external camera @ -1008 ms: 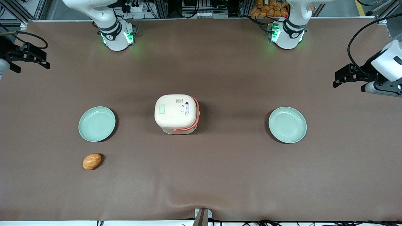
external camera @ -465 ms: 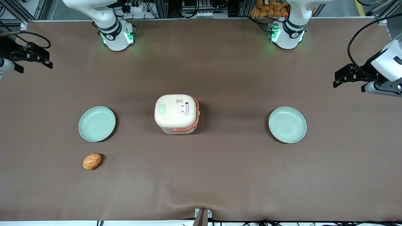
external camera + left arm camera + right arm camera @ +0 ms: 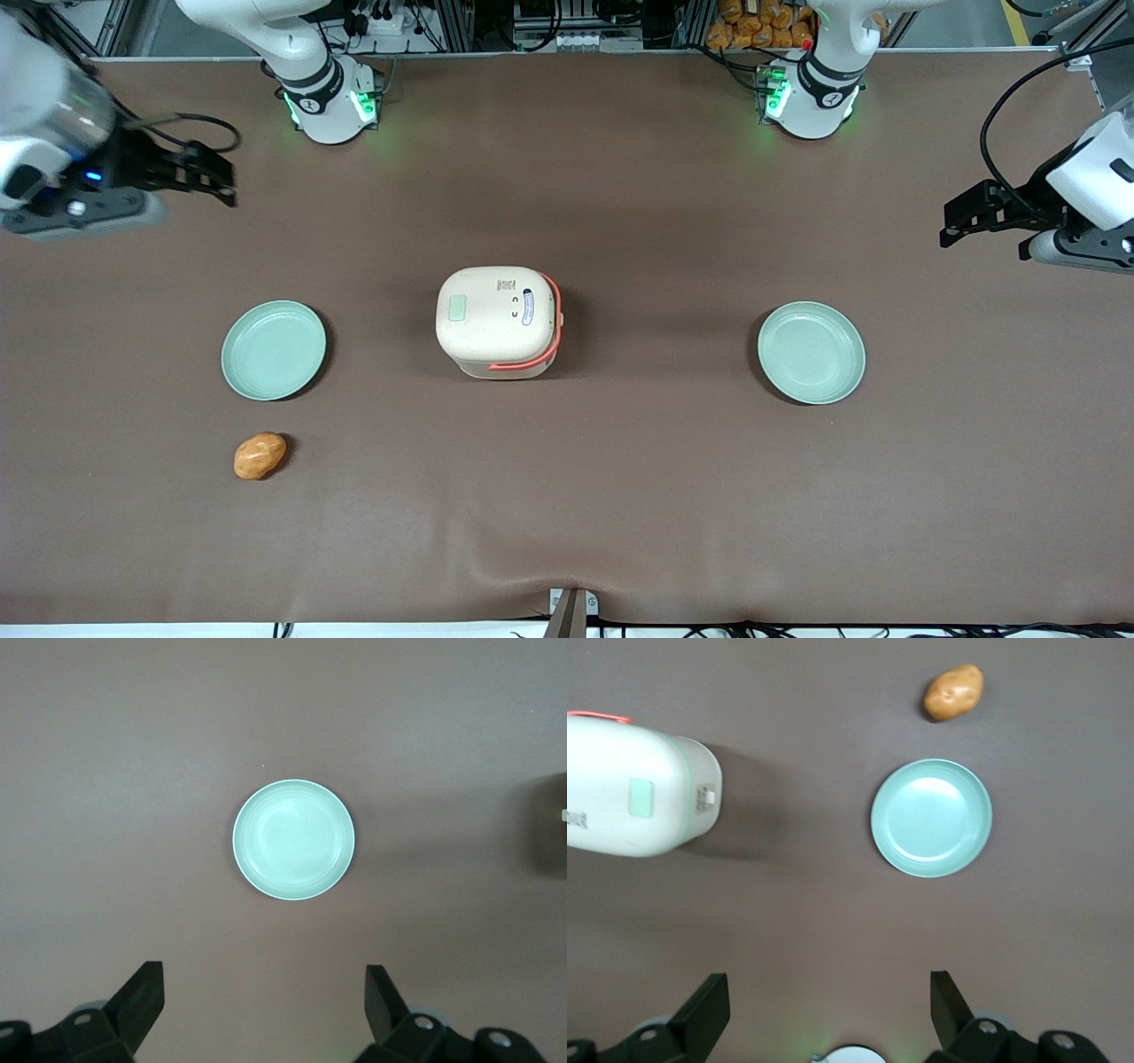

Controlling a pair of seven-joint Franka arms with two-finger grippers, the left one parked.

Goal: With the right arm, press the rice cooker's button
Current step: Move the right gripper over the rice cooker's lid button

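At the working arm's end of the table, the right arm (image 3: 44, 133) is seen raised above the brown cloth, its black gripper (image 3: 217, 182) held in the air with the 2 fingers (image 3: 709, 1010) spread wide apart and nothing between them. The gripper is pointed almost straight down, and in the middle of the table the rice cooker (image 3: 498, 322) is set upright, well apart from the fingertips and nearer to the front camera than they are. Between arm and cooker, 1 mint-green plate (image 3: 274, 349) is laid empty, with a potato (image 3: 260, 455) nearer still to the front camera. On the cooker's cream lid, a pale green button (image 3: 457, 308) is placed at the edge nearest the working arm. The cooker's coral handle (image 3: 540, 341) is folded down around the end facing the parked arm. A long reach inward and down onto the lid is judged necessary before any press; the button is as yet untouched.
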